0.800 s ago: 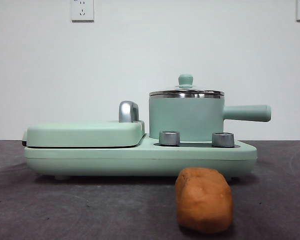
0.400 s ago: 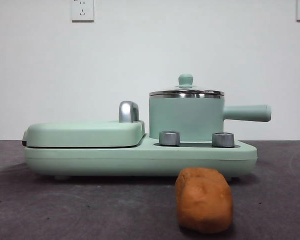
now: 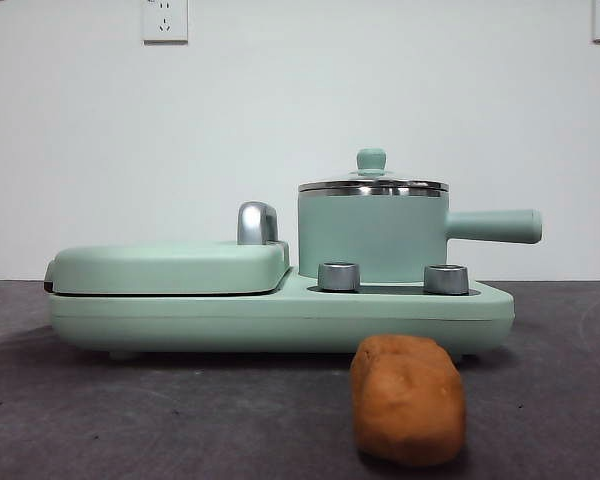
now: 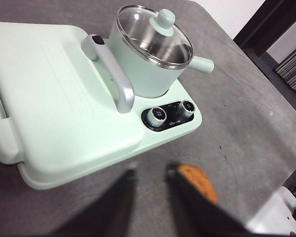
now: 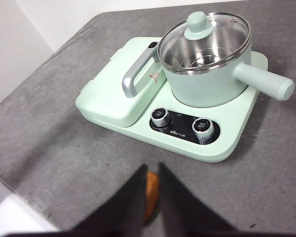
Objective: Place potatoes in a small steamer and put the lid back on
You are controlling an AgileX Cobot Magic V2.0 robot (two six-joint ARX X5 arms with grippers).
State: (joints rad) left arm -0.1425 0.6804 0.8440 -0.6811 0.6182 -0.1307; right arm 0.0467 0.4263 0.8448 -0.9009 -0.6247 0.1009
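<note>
- Glass lid (image 3: 372, 184) covers the small steamer (image 3: 372, 235), right of centre; potatoes (image 3: 408, 400) at lower frame cannot enter before removal.
- Left gripper (image 4: 149, 174) jaws spread; right gripper (image 5: 152, 170) jaws apparently narrowly parted, both empty.
- Risk: small knob (image 3: 371, 159) slipping, lid dropping.

Air above my potato (image 3: 408, 400) open, grey table (image 3: 180, 420) bare around it. Steamer (image 3: 372, 238) mouth blocked by lid (image 3: 372, 180); knob reachable from above. Cooker base (image 3: 280, 315) walls behind potato.
</note>
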